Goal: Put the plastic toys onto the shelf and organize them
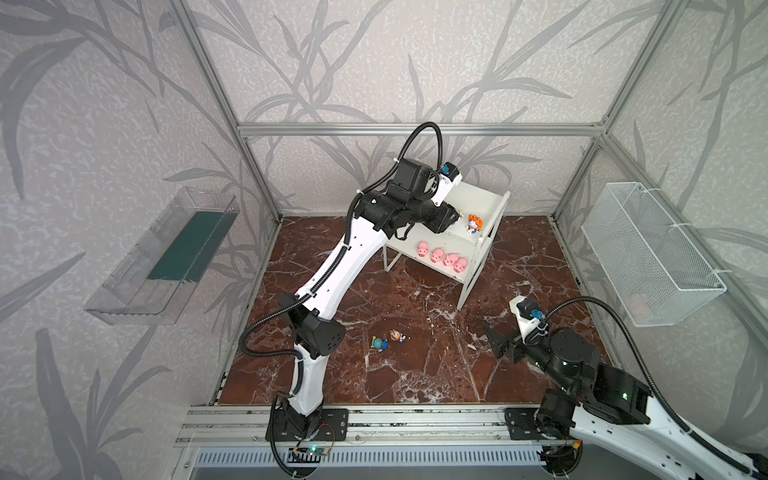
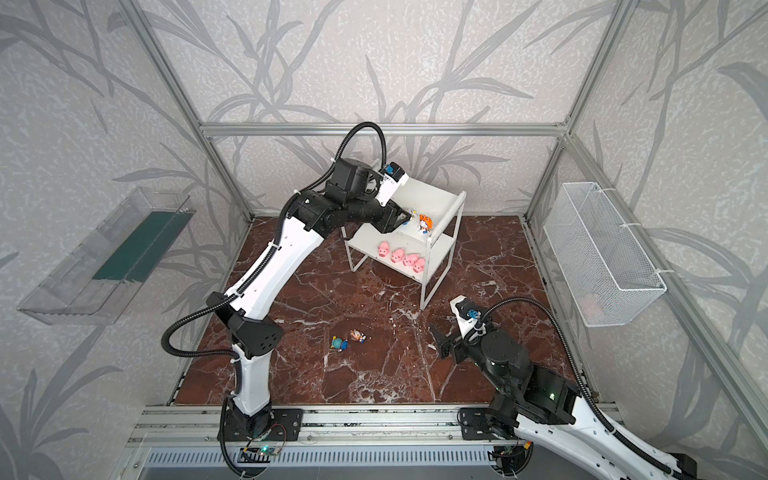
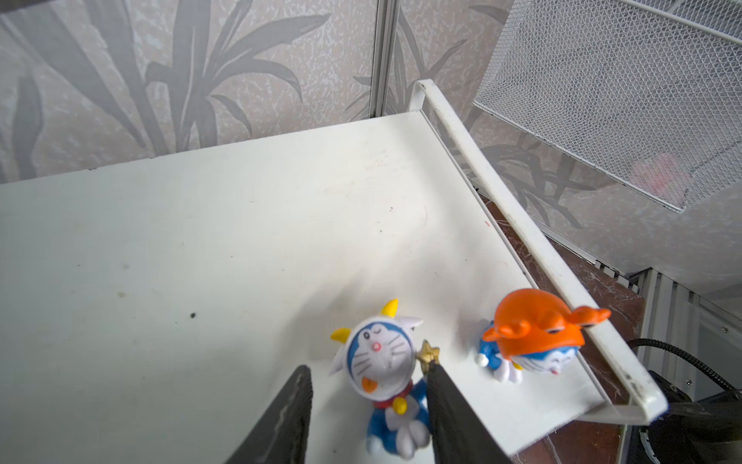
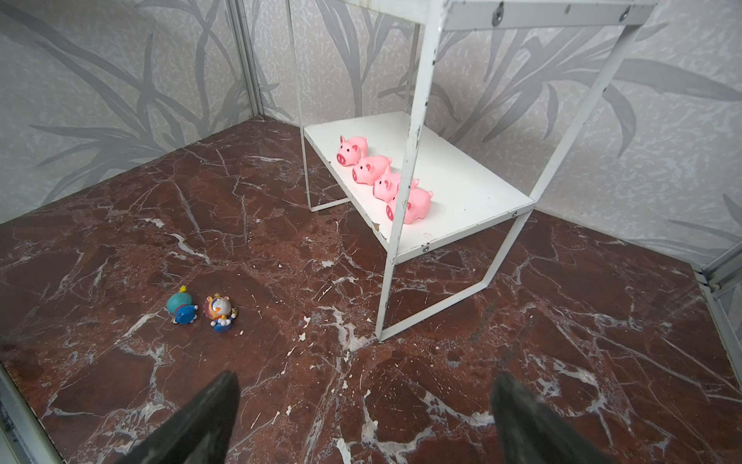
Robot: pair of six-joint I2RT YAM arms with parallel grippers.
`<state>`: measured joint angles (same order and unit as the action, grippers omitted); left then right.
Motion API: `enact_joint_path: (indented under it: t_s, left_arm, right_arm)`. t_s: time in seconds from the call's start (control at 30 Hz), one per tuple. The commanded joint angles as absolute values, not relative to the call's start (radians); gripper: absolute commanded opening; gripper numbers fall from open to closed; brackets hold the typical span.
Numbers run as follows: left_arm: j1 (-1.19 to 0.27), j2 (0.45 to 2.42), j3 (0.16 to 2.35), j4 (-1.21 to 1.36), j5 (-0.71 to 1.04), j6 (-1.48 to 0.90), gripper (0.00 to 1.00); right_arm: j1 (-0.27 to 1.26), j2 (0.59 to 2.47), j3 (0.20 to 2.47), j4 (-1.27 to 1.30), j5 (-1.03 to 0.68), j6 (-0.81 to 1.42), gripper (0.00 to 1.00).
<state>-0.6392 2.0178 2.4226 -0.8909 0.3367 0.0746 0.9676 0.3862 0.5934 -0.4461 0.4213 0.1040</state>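
The white-and-gold figurine (image 3: pixel 381 377) sits on the top board of the shelf (image 3: pixel 200 241), near its front edge, and it is exactly between the two fingers of the left pincer (image 3: pixel 367 371). This pincer is only partly open. One finger (image 3: pixel 445 401) touches the side of the toy, and the other finger (image 3: pixel 293 401) stands a little apart from it with a gap of white board between them, so the toy is not squeezed. Just beside it, next to the side rail of the shelf, stands the orange-hooded figurine (image 3: pixel 534 333). A row of four pink pigs (image 4: pixel 371 168) is on the lower board, close together along its front edge. The teal figurine (image 4: pixel 180 307) and the brown-maned figurine (image 4: pixel 219 309) lie side by side on the marble bench (image 4: pixel 441 361), well apart from the shelf. In both top views the left arm rises from the front rail and stretches far forward, with the wrist bent down over the top board. The right arm is folded low at the front right corner. The right pincer (image 4: pixel 366 375) hangs above the bench, wide open and holding nothing, and points toward the shelf.
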Motion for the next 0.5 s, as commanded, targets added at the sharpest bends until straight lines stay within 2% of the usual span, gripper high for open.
enact_joint_path:
  t_s: [0.0,0.47]
  left_arm:
    - [-0.634,2.047,2.471,-0.961,0.348,0.083,0.48]
    - [-0.634,2.062,2.477,-0.978,0.348,0.086,0.41]
  right_arm:
    - [0.971,0.393,0.591,-0.423,0.425,0.098,0.97]
    - [0.971,0.388,0.585,-0.422,0.425,0.102,0.97]
